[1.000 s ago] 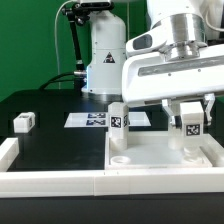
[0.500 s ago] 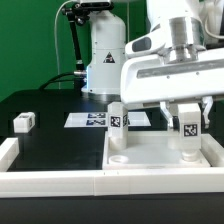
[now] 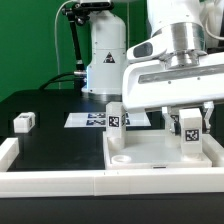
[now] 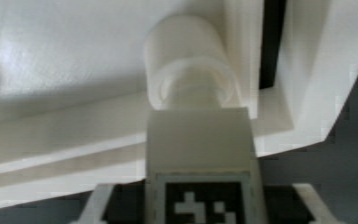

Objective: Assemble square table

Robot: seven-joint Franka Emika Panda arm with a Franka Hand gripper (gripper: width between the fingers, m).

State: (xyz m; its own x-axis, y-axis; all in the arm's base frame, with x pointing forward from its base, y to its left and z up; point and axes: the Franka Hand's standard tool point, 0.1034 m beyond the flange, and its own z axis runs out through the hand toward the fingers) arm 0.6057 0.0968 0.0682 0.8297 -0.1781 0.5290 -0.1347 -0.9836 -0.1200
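Note:
The square table's white slab (image 3: 150, 150) lies at the exterior view's lower right, with a raised rim. One tagged leg (image 3: 118, 124) stands upright at its far left corner. My gripper (image 3: 188, 128) is shut on a second tagged leg (image 3: 188, 135), held upright over the slab's near right corner, its lower end at the slab. In the wrist view this leg (image 4: 197, 110) runs away from my gripper (image 4: 202, 205) toward the slab (image 4: 51, 60), its tag between the fingers. A third small leg (image 3: 24, 122) lies loose on the black table at the left.
The marker board (image 3: 92, 119) lies flat behind the slab. White border rails (image 3: 50, 181) run along the front and left edges. The arm's white base (image 3: 105, 60) stands at the back.
The hand has sunk slightly and turned a little with the leg still in its grip. The slab has turned slightly with the leg standing on it; the loose leg has not moved.

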